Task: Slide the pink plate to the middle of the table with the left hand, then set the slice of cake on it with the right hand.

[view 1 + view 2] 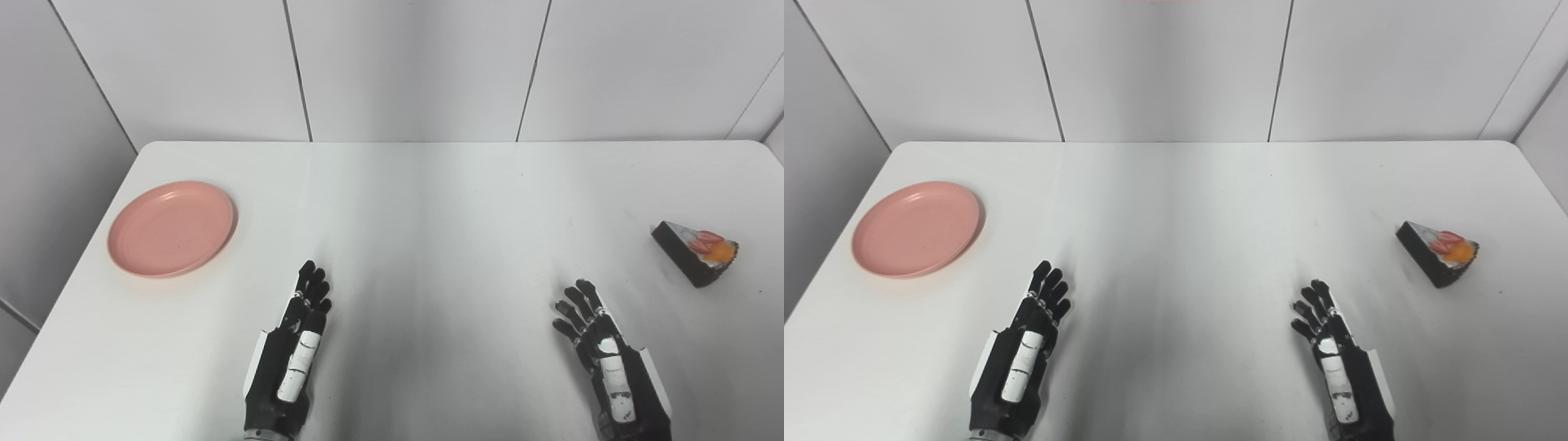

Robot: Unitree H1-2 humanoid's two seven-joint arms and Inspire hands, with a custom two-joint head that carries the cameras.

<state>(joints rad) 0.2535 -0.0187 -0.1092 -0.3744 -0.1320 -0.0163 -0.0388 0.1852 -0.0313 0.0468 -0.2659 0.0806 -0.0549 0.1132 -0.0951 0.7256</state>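
A pink plate [171,228] lies flat and bare near the table's left edge. On the right side sits a dark chocolate cake slice [695,252] topped with strawberry and orange pieces. My left hand [291,352] rests low over the near table, open with fingers stretched forward, well to the right of and nearer than the plate. Open too, my right hand [603,355] has its fingers slightly spread, to the left of the cake and closer to me. Neither hand touches anything.
The white table [429,208] has rounded far corners and meets a white panelled wall [416,67] at the back. Its left edge runs close beside the plate.
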